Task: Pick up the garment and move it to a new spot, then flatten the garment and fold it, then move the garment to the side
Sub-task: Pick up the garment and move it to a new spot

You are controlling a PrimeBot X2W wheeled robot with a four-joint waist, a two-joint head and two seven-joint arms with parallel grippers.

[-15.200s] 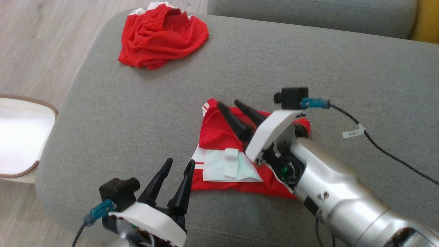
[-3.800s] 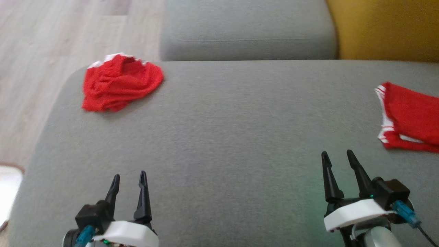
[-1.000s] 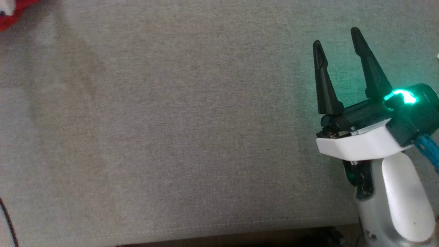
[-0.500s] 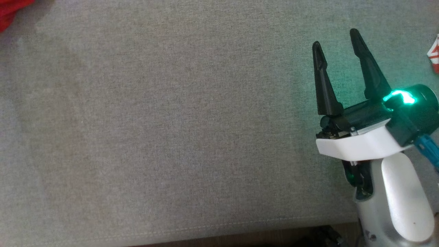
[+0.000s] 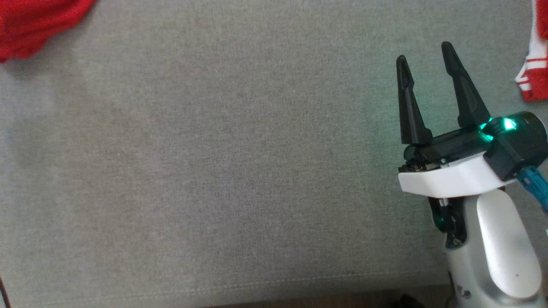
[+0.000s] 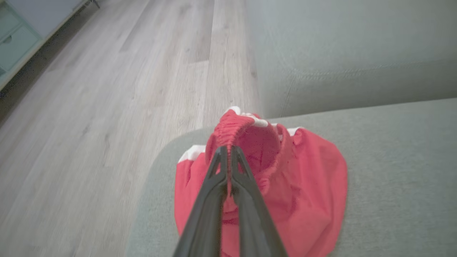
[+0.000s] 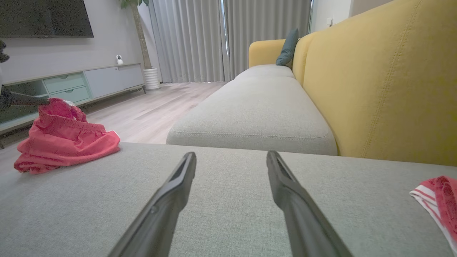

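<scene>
A crumpled red garment with white trim lies at the corner of the grey sofa seat. My left gripper is shut on its gathered waistband, which is pulled up into a peak. In the head view the garment shows at the upper left corner. The right wrist view has it at the far left, with a dark finger of the left gripper reaching into its top. My right gripper stands open and empty over bare seat fabric at the right, its two fingers spread wide.
A folded red and white garment lies at the head view's right edge. A yellow backrest rises on the right. A second grey cushion lies ahead. Wooden floor and a low cabinet lie beyond the sofa's left end.
The head camera has shifted, bringing more of the red garment in at the upper left and the folded one in at the right. My left gripper has shut. The right gripper stays open.
</scene>
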